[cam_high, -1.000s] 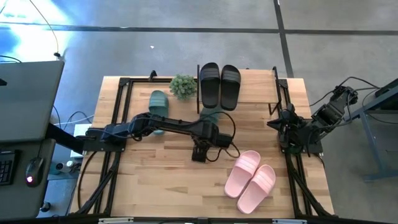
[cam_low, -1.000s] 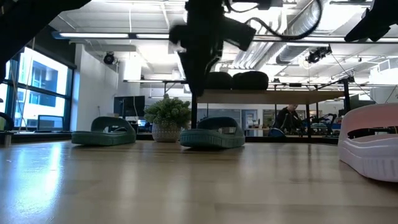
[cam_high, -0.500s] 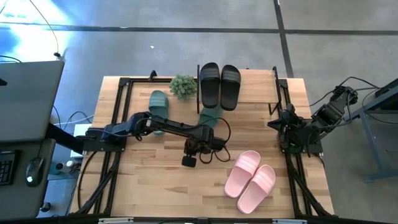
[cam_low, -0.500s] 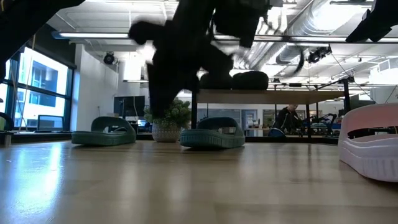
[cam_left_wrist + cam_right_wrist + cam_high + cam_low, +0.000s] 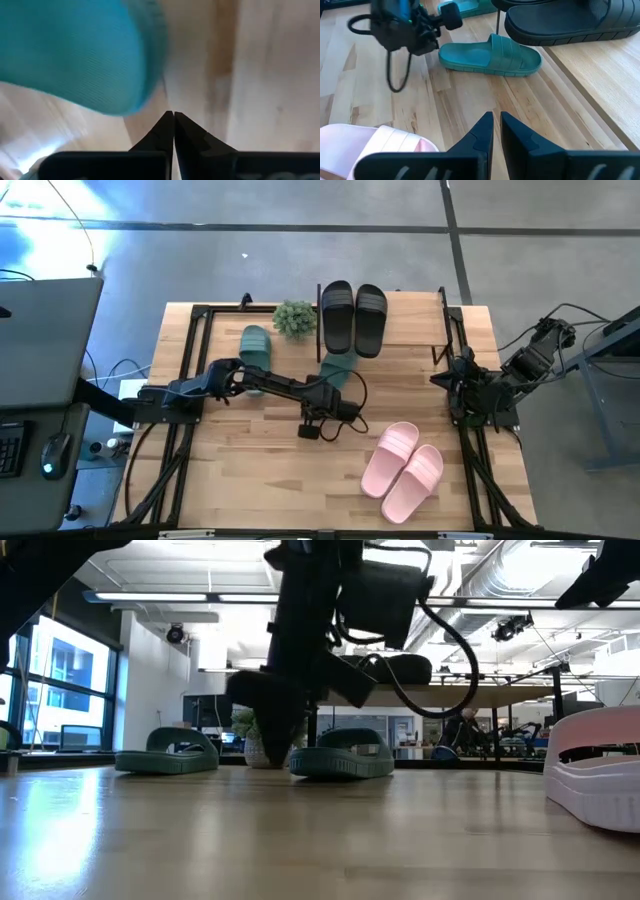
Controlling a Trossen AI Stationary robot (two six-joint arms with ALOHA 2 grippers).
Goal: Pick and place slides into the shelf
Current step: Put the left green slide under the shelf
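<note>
The left gripper [image 5: 309, 430] hangs over mid-table with its jaws pressed together on nothing, just beside a teal slide [image 5: 336, 368]. The right gripper [image 5: 494, 131] waits at the table's right edge, jaws nearly shut and empty. The black pair [image 5: 352, 317] sits on the shelf [image 5: 420, 310], so one pair looks done; the other teal slide [image 5: 254, 345] and the pink pair [image 5: 403, 470] lie on the plank table [image 5: 250, 480]. A plant [image 5: 294, 318] stands by the shelf; a lit workshop lies behind.

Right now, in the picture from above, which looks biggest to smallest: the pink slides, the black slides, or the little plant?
1. Pink slides and black slides: these pairs look about the same size, so I won't rank them.
2. Plant: clearly the smallest.
</note>
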